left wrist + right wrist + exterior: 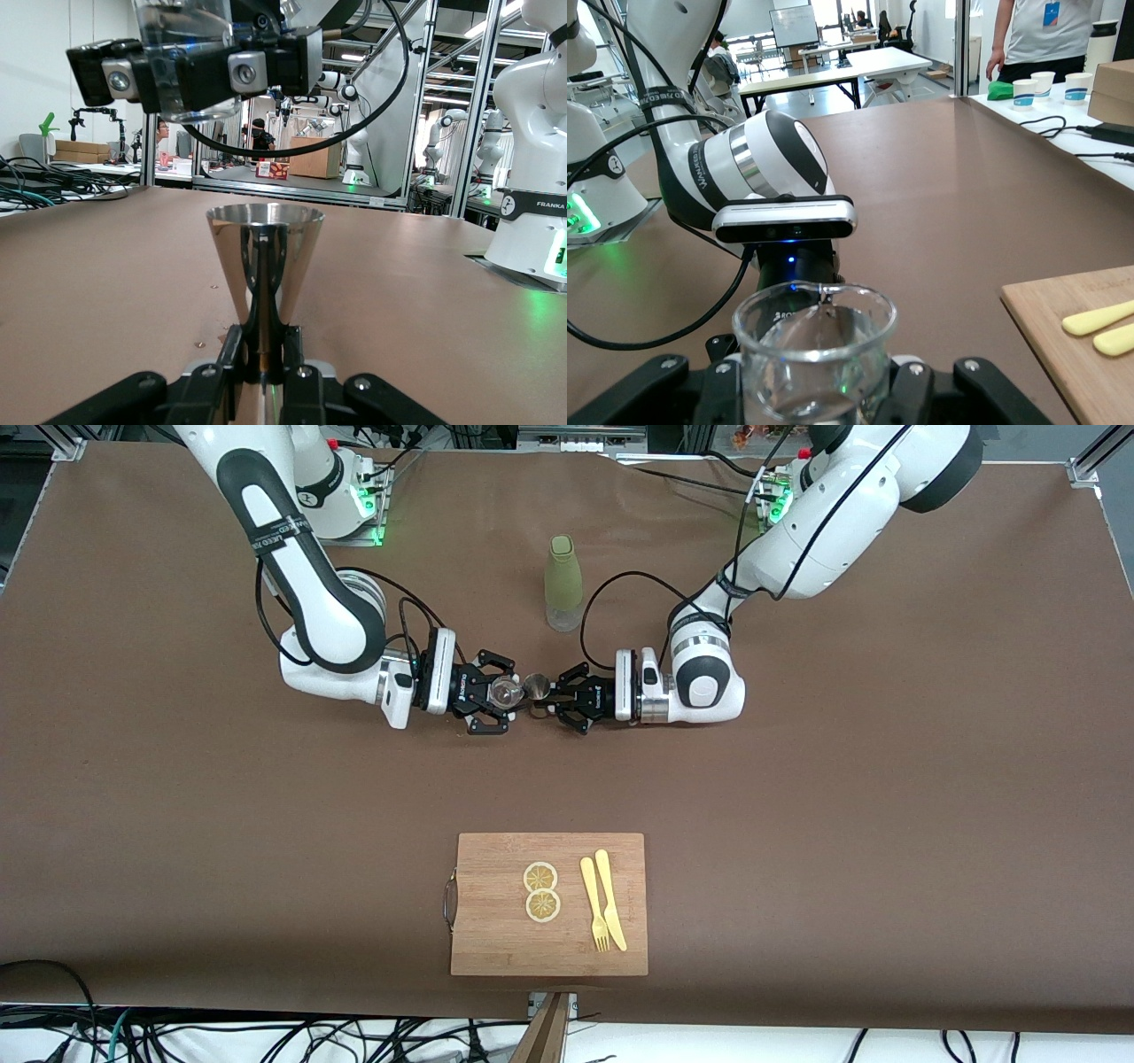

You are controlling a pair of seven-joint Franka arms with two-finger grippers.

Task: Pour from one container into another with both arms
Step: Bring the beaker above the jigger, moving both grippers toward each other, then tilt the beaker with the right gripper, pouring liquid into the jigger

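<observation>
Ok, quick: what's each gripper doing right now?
Left gripper: shut on the metal jigger.
Right gripper: shut on the glass beaker, raised beside the jigger.

Grippers meeting nose to nose at mid-table, open brown surface lying all round them

The right gripper [501,693], gripping a glass beaker [506,689], and the left gripper [547,691], gripping a steel cone cup [536,685], are blocking the strip just nearer the front camera than the green bottle [563,583], with almost no gap showing between the two vessels. The bottle is standing upright, apart from both. Bare table [886,779] is stretching from the bottle toward either arm's end. Well nearer the camera than the bottle, a wooden cutting board [549,957] carrying lemon slices [541,891], a fork [594,903] and a knife [610,899] is taking up the edge.
</observation>
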